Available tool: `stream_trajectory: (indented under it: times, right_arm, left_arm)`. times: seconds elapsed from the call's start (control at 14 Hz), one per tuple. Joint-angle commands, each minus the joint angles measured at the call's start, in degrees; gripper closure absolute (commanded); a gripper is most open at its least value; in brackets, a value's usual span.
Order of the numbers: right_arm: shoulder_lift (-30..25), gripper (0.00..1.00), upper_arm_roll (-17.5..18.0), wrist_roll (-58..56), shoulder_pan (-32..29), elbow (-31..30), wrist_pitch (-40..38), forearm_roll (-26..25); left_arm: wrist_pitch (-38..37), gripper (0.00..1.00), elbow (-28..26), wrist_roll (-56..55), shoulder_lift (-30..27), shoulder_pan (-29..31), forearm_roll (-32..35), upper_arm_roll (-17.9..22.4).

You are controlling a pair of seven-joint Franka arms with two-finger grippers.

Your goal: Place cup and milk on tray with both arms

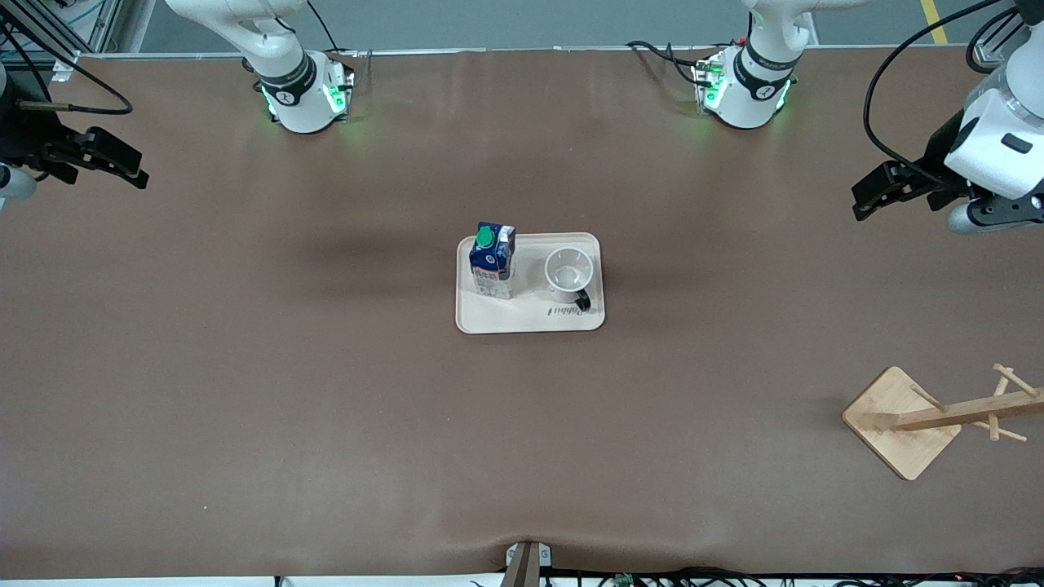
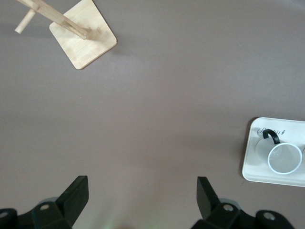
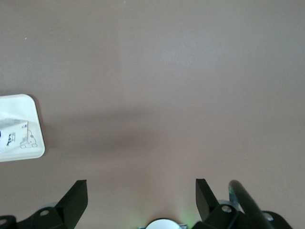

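Note:
The cream tray [image 1: 530, 319] lies in the middle of the table. On it, at the right arm's end, the dark blue milk [image 1: 492, 261] with its green cap stands upright. The white cup [image 1: 568, 271] stands upright beside it at the left arm's end, its black handle turned toward the front camera. My left gripper [image 1: 860, 202] hangs open and empty over bare table near the left arm's end. My right gripper [image 1: 134, 169] hangs open and empty over the right arm's end. The left wrist view shows the left gripper [image 2: 142, 195], the cup [image 2: 284, 158] and the tray [image 2: 251, 164]. The right wrist view shows the right gripper [image 3: 141, 195] and a tray corner [image 3: 37, 143].
A wooden rack with a square base [image 1: 897, 424] and pegs stands near the left arm's end, nearer to the front camera than the tray; it also shows as the rack base [image 2: 83, 40]. Brown table surface surrounds the tray. Both arm bases stand along the table's edge farthest from the front camera.

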Motion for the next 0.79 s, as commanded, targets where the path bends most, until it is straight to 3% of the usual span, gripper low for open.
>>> stream_trajectory:
  times: [0.0, 0.71]
  right_arm:
    - [0.7, 0.0, 0.6, -3.1, -1.7, 1.6, -0.3, -0.8]
    - [1.2, 0.0, 0.6, -2.8, -3.8, 1.6, -0.4, 0.7]
  left_arm:
    - [-0.9, 0.0, 2.4, -0.4, 0.2, 0.2, 1.3, -0.2]
    - [-4.8, 0.0, 2.3, 0.5, -0.4, 1.0, 1.1, 0.1]
